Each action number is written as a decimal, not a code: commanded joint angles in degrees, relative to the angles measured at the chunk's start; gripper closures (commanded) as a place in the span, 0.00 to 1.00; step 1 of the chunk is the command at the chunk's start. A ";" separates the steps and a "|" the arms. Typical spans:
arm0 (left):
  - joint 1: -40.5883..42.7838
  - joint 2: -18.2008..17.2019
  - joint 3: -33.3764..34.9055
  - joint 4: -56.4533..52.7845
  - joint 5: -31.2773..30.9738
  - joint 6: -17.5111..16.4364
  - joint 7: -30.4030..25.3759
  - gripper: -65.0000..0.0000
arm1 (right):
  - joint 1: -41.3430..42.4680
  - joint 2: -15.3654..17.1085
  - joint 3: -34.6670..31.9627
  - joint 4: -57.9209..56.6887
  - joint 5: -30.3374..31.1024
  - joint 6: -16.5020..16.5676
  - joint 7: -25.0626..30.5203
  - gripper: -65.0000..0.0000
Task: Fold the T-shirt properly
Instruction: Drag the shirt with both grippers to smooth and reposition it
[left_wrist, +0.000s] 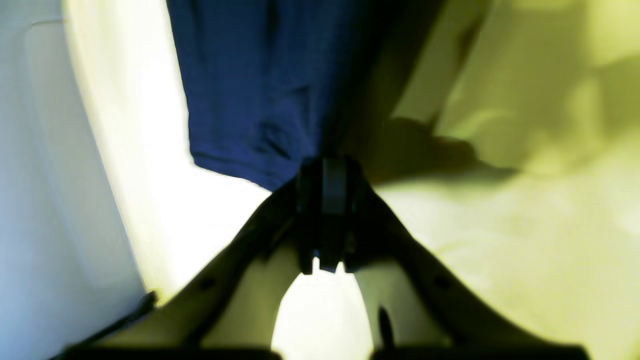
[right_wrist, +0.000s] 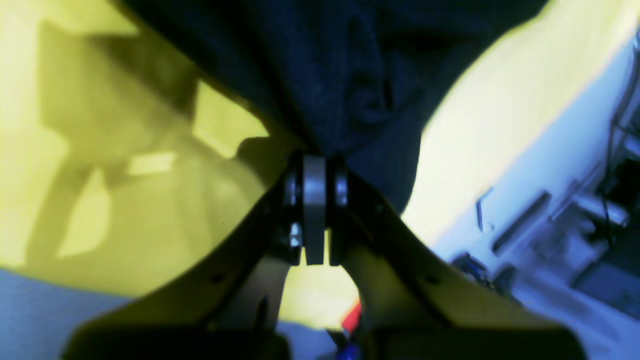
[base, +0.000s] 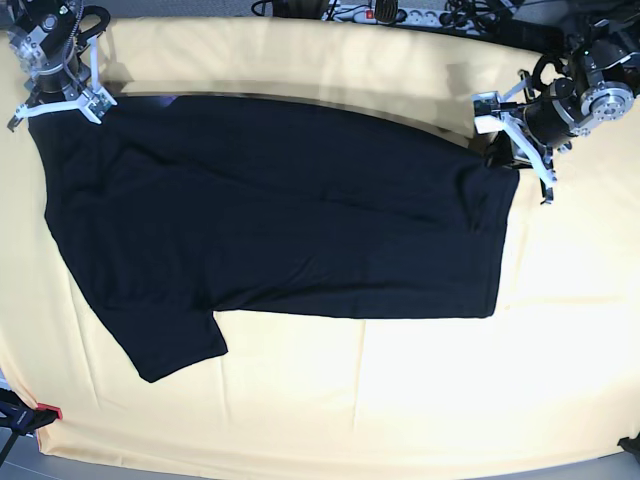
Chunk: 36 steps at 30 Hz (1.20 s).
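The black T-shirt (base: 280, 220) is held up by its far corners, its far edge well above the yellow table cover (base: 350, 400), with one sleeve (base: 170, 340) pointing to the front left. My right gripper (base: 57, 100) is shut on the shirt's far left corner. In the right wrist view the gripper (right_wrist: 315, 162) pinches bunched dark cloth (right_wrist: 350, 75). My left gripper (base: 508, 150) is shut on the shirt's far right corner. In the left wrist view the gripper (left_wrist: 327, 170) clamps the cloth edge (left_wrist: 260, 90), which looks blue there. The print is hidden.
A power strip and cables (base: 390, 12) lie along the back edge. A red and black clamp (base: 28, 415) sits at the front left corner. The table edge (right_wrist: 500, 175) with gear beyond it runs to the right in the right wrist view.
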 joint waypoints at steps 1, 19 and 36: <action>-0.59 -1.38 -0.52 1.16 -0.42 -0.35 0.39 1.00 | -2.47 0.92 2.12 1.77 -0.96 -0.44 -1.33 1.00; -0.57 -1.38 -0.52 10.62 -22.01 -18.27 21.20 1.00 | -17.99 0.92 9.22 9.40 3.02 -0.13 -1.49 1.00; -0.61 -4.04 -0.52 10.62 -29.33 -23.45 25.03 0.76 | -17.97 0.92 9.22 9.40 6.80 -1.25 -1.49 0.77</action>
